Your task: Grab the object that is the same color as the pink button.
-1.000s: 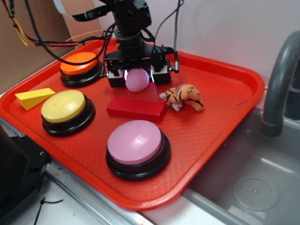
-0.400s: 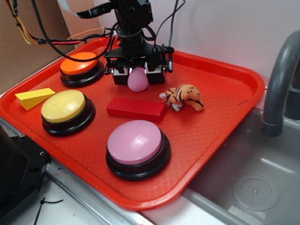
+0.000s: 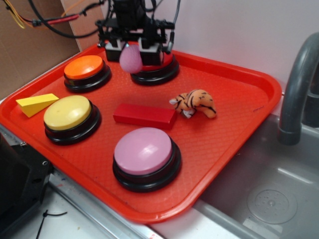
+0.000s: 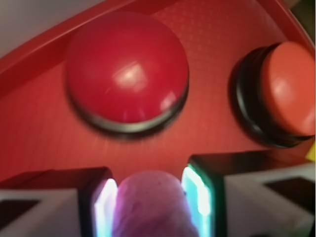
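Note:
My gripper (image 3: 130, 56) is shut on the small pink ball (image 3: 130, 59) and holds it in the air over the back of the red tray (image 3: 234, 124), just in front of the dark red dome button (image 3: 158, 69). In the wrist view the ball (image 4: 150, 202) sits squeezed between the two lit pads (image 4: 196, 197), with the dark red button (image 4: 127, 74) above it in the view. The large pale pink dome button (image 3: 144, 152) on its black base stands at the front of the tray, far from the gripper.
An orange button (image 3: 84, 68) and a yellow button (image 3: 68, 113) stand on the tray's left. A red block (image 3: 144, 115), a toy tiger (image 3: 195, 102) and a yellow wedge (image 3: 36, 103) lie on the tray. A grey faucet (image 3: 299, 84) and sink are at the right.
The gripper closed on the pink ball on the tray and has risen with it, almost straight up. The dark red button behind it has come into view.

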Robot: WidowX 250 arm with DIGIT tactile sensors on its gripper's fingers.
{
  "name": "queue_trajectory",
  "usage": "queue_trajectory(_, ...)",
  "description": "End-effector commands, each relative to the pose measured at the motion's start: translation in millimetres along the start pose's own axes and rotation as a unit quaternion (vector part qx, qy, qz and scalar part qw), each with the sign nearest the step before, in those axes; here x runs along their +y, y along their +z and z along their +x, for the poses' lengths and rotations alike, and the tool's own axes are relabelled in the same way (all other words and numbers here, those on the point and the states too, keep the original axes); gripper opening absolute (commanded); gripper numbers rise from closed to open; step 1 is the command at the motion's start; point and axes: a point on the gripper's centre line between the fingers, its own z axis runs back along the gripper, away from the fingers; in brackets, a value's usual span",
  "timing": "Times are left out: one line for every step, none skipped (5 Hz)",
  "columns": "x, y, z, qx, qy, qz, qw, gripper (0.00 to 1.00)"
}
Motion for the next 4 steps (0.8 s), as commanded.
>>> queue_trajectory(22,65,-8,0.006,-0.085,-0.031,0.996,0.0)
queue_trajectory(34,82,-20,-0.003,-0.108,-0.056,0.993,0.0)
queue_trajectory(39,85,-28,-0.006,-0.117,-0.073,0.99,0.0)
queue_trajectory(39,85,-32,-0.007,-0.126,-0.086,0.988,0.0)
